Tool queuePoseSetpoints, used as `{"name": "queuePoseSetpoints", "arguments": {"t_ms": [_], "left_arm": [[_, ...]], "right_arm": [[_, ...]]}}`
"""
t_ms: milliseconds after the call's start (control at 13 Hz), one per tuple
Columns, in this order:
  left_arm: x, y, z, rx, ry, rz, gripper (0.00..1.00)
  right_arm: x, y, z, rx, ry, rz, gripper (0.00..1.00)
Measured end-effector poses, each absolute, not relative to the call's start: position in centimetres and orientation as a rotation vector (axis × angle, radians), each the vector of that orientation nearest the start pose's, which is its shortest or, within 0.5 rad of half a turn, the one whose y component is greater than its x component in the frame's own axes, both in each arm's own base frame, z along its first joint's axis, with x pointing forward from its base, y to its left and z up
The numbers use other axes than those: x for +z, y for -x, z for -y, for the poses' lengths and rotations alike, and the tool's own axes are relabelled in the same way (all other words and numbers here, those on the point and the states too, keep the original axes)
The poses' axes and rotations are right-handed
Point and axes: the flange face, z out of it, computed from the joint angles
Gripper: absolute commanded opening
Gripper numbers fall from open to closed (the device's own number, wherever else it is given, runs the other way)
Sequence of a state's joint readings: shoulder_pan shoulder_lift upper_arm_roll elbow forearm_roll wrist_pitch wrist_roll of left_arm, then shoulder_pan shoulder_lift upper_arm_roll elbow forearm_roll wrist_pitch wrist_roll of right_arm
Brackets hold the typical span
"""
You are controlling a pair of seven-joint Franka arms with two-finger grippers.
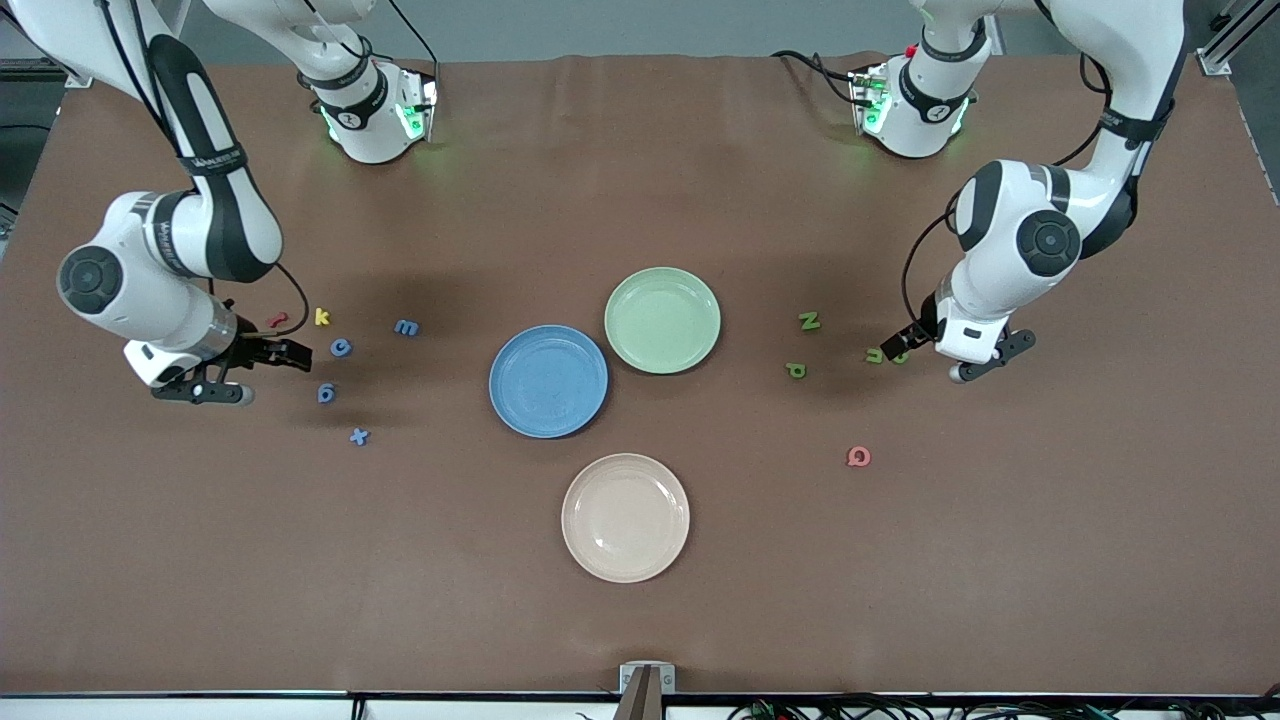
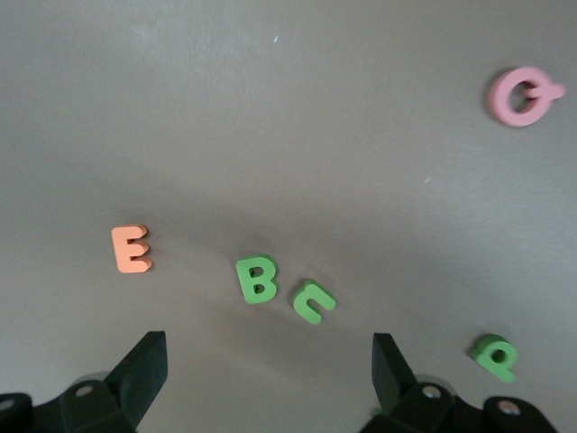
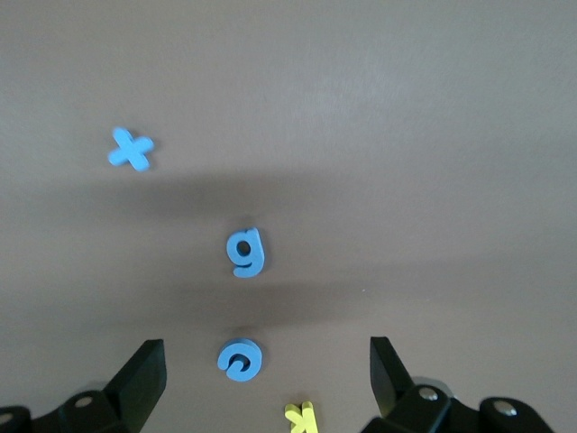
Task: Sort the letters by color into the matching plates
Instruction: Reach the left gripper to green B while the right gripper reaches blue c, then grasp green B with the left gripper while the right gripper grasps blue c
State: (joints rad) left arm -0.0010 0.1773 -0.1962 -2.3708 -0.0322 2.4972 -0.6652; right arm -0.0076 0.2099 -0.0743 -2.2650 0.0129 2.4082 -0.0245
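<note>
Right arm is reaching down from its base, elbow bent low, wrist tipped toward the table; right gripper (image 1: 250, 372) is hanging over the table at the right arm's end, just beside the blue letters, fingers (image 3: 144, 377) spread wide, holding nothing. Blue c (image 3: 239, 359) is lying between the open fingers in the right wrist view, blue g (image 3: 245, 252) and blue x (image 3: 132, 149) are showing past it, yellow k (image 3: 302, 418) is at the frame edge. Blue m (image 1: 406, 327) is sitting closer to the plates. A red letter (image 1: 277, 320) is lying beside the k.

Left arm is folded the same way, wrist low; left gripper (image 1: 950, 358) is hovering over the green letters at the left arm's end, fingers (image 2: 142, 372) apart, empty. Green B (image 2: 257, 280) and a small green letter (image 2: 313, 300) are lying between them, orange E (image 2: 131, 248) beside those, green p (image 2: 494, 355) and pink Q (image 2: 521, 96) off to one side. Green N (image 1: 809, 320) is lying near the green plate.

Blue plate (image 1: 549, 381) and green plate (image 1: 662, 320) are close together mid-table, both holding no letters. Beige plate (image 1: 626, 517) is sitting nearer the front camera.
</note>
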Motion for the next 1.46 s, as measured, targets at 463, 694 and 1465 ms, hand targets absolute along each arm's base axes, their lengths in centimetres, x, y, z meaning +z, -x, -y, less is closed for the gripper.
{"name": "queuePoseSetpoints", "arguments": {"t_ms": [463, 694, 1465], "left_arm": [[19.7, -48.3, 8.6, 0.108, 3.066, 0.849, 0.89], [18.2, -48.3, 7.8, 0.114, 3.061, 0.884, 0.84], [17.5, -48.5, 7.9, 0.084, 3.073, 0.892, 0.59]], "right_arm": [[22.2, -49.1, 3.4, 0.049, 3.127, -0.129, 0.76], [21.5, -48.6, 2.7, 0.041, 3.12, -0.139, 0.73], [18.4, -47.4, 0.7, 0.052, 3.124, -0.142, 0.73]]}}
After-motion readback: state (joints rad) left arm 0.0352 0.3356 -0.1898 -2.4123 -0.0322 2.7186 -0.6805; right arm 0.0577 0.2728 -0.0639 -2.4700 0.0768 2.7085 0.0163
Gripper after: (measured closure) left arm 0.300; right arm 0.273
